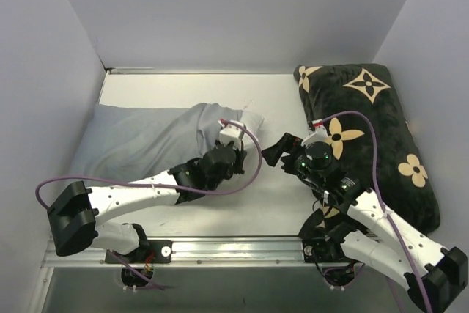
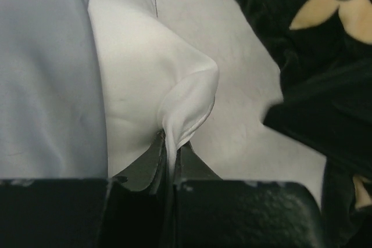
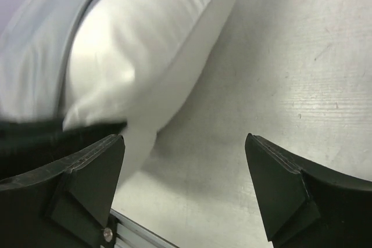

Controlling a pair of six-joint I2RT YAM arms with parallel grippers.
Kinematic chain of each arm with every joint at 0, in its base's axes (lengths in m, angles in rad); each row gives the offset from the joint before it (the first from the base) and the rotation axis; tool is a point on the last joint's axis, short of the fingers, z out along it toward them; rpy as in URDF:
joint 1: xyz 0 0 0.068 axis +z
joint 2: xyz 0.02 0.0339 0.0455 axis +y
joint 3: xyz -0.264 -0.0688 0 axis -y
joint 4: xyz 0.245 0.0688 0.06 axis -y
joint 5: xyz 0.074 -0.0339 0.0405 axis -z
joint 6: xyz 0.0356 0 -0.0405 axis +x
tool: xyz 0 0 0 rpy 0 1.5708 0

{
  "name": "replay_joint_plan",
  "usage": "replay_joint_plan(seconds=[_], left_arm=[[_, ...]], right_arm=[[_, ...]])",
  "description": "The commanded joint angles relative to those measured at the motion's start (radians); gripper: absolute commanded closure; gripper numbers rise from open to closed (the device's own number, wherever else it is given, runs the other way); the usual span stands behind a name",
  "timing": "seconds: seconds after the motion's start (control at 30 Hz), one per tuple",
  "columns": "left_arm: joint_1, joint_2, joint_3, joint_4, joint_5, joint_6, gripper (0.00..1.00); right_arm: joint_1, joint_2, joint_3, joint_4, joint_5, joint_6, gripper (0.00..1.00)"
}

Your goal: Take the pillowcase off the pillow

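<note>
The blue-grey pillowcase (image 1: 139, 141) lies at the left and covers most of the white pillow, whose bare end (image 1: 251, 119) sticks out on the right. My left gripper (image 1: 239, 144) is shut on a pinched fold of the pillow's white corner. In the left wrist view the jaws (image 2: 170, 146) clamp that fold of the pillow (image 2: 139, 68), with the pillowcase (image 2: 40, 74) to its left. My right gripper (image 1: 278, 150) is open and empty just right of the pillow's end. In the right wrist view it (image 3: 185, 139) hovers over bare table beside the pillow (image 3: 151, 45) and the pillowcase edge (image 3: 35, 56).
A black cushion with beige flower motifs (image 1: 374, 130) lies along the right side, close behind my right arm, and it also shows in the left wrist view (image 2: 314, 39). White walls enclose the table on three sides. A metal rail (image 1: 234, 248) runs along the near edge.
</note>
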Motion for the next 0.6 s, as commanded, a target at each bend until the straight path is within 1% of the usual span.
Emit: replay_joint_plan(seconds=[0.0,0.13,0.23,0.27,0.37,0.43,0.47,0.5,0.57], left_arm=[[-0.1,-0.064,-0.065,0.176,-0.074,-0.075,1.0],[-0.138,-0.083,-0.142,0.18,-0.103,-0.13,1.0],[-0.164,-0.074,-0.164,0.189,-0.121,-0.147,1.0],[-0.171,-0.069,-0.164,0.19,-0.126,-0.147,1.0],[-0.188,-0.048,-0.159,0.2,-0.132,-0.142,1.0],[-0.194,-0.031,-0.151,0.208,-0.126,-0.138,1.0],[-0.197,-0.026,-0.147,0.208,-0.121,-0.138,1.0],[-0.204,-0.019,-0.147,0.208,-0.118,-0.139,1.0],[-0.211,-0.011,-0.147,0.209,-0.111,-0.15,1.0]], right_arm=[[-0.087,0.089,0.007,0.058,-0.23,0.092,0.12],[-0.109,0.137,-0.026,0.158,-0.269,0.218,0.09],[-0.112,0.16,-0.072,0.233,-0.265,0.293,0.09],[-0.112,0.183,-0.085,0.256,-0.268,0.346,0.08],[-0.106,0.247,-0.131,0.365,-0.298,0.423,0.09],[-0.103,0.273,-0.148,0.437,-0.3,0.449,0.09],[-0.103,0.276,-0.184,0.475,-0.286,0.462,0.09],[-0.101,0.272,-0.198,0.54,-0.279,0.477,0.09],[-0.101,0.261,-0.198,0.542,-0.262,0.476,0.08]])
